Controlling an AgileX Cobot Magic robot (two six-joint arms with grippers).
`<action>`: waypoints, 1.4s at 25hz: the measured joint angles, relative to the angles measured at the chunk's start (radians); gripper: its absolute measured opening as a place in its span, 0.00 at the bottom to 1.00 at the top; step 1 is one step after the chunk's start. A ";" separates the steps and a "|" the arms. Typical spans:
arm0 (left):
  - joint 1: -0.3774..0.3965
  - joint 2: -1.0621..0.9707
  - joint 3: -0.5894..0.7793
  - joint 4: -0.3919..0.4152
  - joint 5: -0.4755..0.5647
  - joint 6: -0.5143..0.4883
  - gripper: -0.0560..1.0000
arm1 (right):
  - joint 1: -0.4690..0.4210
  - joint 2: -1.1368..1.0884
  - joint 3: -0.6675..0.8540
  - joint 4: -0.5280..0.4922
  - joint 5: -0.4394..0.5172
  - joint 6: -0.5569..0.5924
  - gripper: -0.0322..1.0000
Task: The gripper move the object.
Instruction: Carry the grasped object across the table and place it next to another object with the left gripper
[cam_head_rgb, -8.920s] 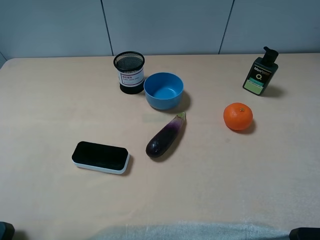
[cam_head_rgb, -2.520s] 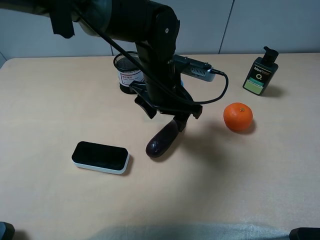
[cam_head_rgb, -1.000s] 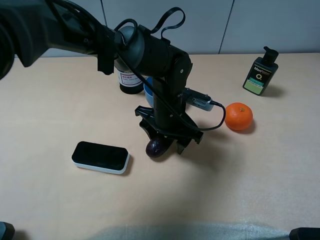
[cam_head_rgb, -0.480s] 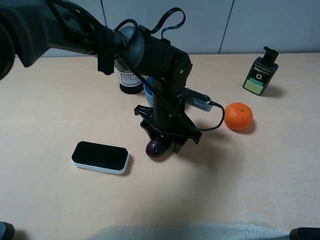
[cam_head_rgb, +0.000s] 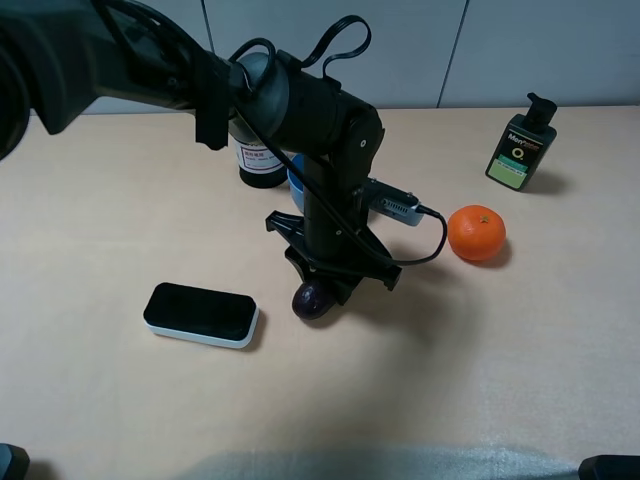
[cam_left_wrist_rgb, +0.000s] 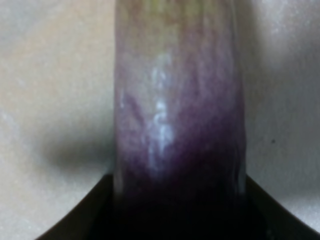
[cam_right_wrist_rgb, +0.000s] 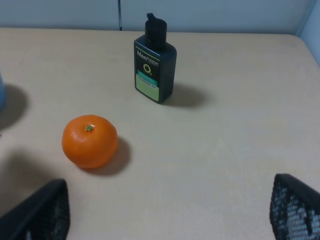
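The dark-purple eggplant (cam_head_rgb: 316, 299) lies on the table, with only its rounded dark end showing below the arm in the high view. My left gripper (cam_head_rgb: 335, 275) is down over it, with its dark jaws closed on the eggplant's sides. In the left wrist view the eggplant (cam_left_wrist_rgb: 175, 125) fills the frame, paler violet at the far end, and sits between the dark jaws at the near edge. My right gripper (cam_right_wrist_rgb: 165, 212) is open and empty, its fingers (cam_right_wrist_rgb: 42, 210) spread wide at the frame's corners.
An orange (cam_head_rgb: 477, 232) sits right of the arm and also shows in the right wrist view (cam_right_wrist_rgb: 89, 141). A dark pump bottle (cam_head_rgb: 519, 145) stands at the back right. A black-and-white eraser (cam_head_rgb: 200, 314) lies to the left. A mesh cup (cam_head_rgb: 258, 160) and a blue bowl (cam_head_rgb: 296, 183) stand behind the arm.
The left arm came in, lowered over the eggplant, and its jaws drew in from a wide spread to close on it. The eggplant's end shifted slightly. The right arm has not moved.
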 joint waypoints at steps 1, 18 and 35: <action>0.000 0.000 0.000 0.000 0.000 0.000 0.51 | 0.000 0.000 0.000 0.000 0.000 0.000 0.62; 0.005 -0.046 0.000 0.073 0.076 0.003 0.51 | 0.000 0.000 0.000 0.000 0.000 0.000 0.62; 0.017 -0.300 0.000 0.126 0.206 0.002 0.51 | 0.000 0.000 0.000 0.000 0.000 0.000 0.62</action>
